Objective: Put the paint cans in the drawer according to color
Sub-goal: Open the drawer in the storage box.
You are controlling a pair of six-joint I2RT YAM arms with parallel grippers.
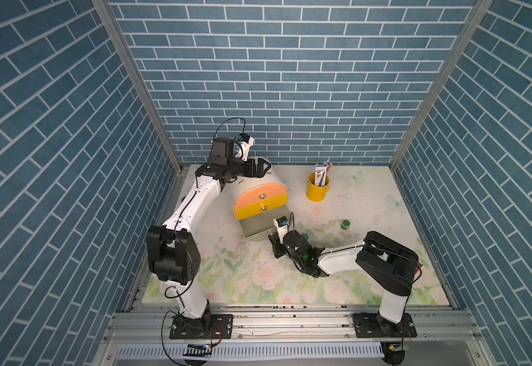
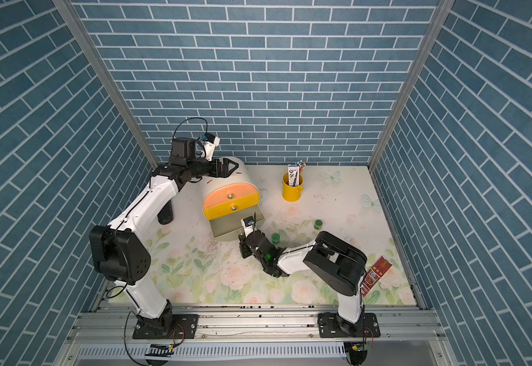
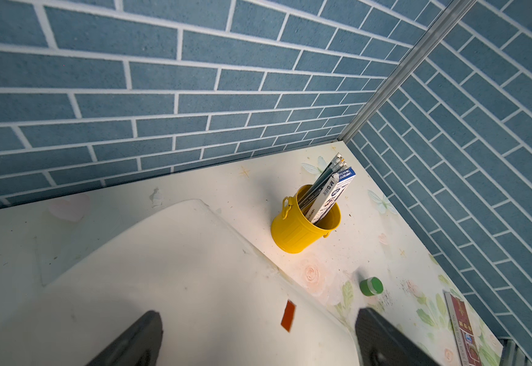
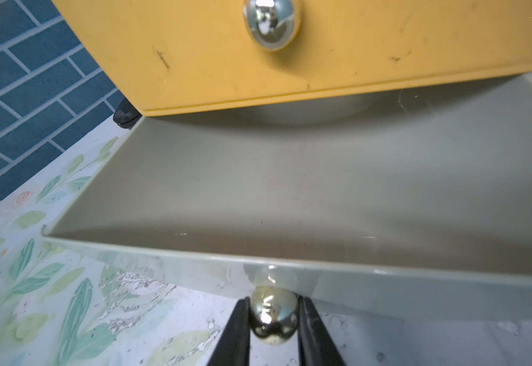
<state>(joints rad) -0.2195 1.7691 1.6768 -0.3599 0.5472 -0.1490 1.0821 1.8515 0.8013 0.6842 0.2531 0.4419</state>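
The drawer cabinet [image 1: 263, 180] is cream with an arched top and stands at the back left. Its peach front [image 1: 252, 197] and yellow front [image 1: 252, 211] are closed. The grey bottom drawer [image 1: 253, 228] is pulled out, and nothing lies in it in the right wrist view. My right gripper [image 4: 273, 317] is shut on that drawer's brass knob [image 4: 272, 309]. My left gripper [image 3: 258, 317] hangs open over the cabinet's top, holding nothing. One green-lidded paint can [image 1: 345, 224] stands on the mat to the right. Another green-lidded can [image 2: 276, 238] sits beside my right wrist.
A yellow bucket [image 1: 317, 188] holding pencils and a box stands at the back, right of the cabinet. A red booklet [image 2: 377, 275] lies at the right edge by my right arm. A dark cylinder [image 2: 165, 214] stands left of the cabinet. Brick walls close three sides.
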